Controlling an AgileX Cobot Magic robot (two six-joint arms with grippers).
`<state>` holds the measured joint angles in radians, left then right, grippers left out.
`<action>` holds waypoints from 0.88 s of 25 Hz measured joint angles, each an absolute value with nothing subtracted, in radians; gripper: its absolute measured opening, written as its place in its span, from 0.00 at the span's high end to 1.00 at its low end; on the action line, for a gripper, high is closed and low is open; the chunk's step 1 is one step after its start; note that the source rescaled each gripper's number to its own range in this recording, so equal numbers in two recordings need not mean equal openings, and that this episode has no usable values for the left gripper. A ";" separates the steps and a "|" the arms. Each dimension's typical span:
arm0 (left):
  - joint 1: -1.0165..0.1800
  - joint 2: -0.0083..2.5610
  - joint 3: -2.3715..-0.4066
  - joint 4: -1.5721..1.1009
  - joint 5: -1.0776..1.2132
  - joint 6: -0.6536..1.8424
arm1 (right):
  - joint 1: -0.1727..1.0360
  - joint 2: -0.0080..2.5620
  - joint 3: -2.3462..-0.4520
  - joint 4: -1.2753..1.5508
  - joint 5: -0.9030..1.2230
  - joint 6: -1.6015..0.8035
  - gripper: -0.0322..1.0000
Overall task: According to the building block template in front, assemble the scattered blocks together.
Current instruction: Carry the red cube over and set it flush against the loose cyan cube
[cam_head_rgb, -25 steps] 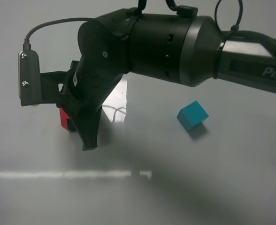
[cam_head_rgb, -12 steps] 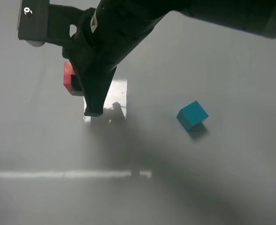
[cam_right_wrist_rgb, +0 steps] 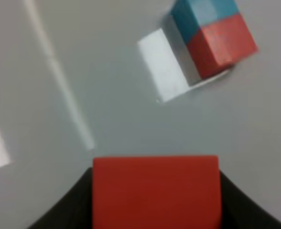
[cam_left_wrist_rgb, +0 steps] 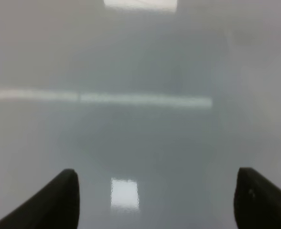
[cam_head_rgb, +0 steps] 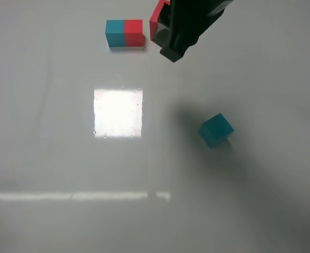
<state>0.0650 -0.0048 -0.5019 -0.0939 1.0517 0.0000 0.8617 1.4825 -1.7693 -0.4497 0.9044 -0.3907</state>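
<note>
The building block template [cam_head_rgb: 124, 33], a small teal-and-red bar, lies at the back of the table, teal half left; it also shows in the right wrist view [cam_right_wrist_rgb: 212, 36]. My right gripper [cam_head_rgb: 164, 32] is shut on the loose red cube [cam_head_rgb: 156, 22], held in the air just right of the template; the cube fills the lower part of the right wrist view [cam_right_wrist_rgb: 156, 191]. The loose teal cube [cam_head_rgb: 215, 129] lies alone on the table, right of centre. My left gripper [cam_left_wrist_rgb: 155, 200] is open and empty over bare table; it is out of the exterior view.
The grey table [cam_head_rgb: 49, 158] carries a bright square glare patch [cam_head_rgb: 118, 112] left of centre and a thin light streak [cam_head_rgb: 76, 196] nearer the front.
My right arm has risen and swung back and to the right with the red cube, from the left-centre of the table to beside the template, which now shows. The teal cube has not moved.
</note>
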 joint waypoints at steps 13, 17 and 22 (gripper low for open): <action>0.065 -0.005 -0.502 -0.094 1.052 0.000 | 0.809 1.069 -1.254 -0.498 0.844 0.022 0.96; 0.065 -0.005 -0.502 -0.094 1.052 0.000 | 0.809 0.967 -1.084 -0.497 0.781 0.135 0.96; 0.065 -0.005 -0.502 -0.094 1.052 0.000 | 0.809 0.900 -0.912 -0.495 0.662 0.248 0.96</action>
<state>0.0650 -0.0048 -0.5019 -0.0939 1.0517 0.0000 0.8092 0.9004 -0.9116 -0.4949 0.6625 0.2478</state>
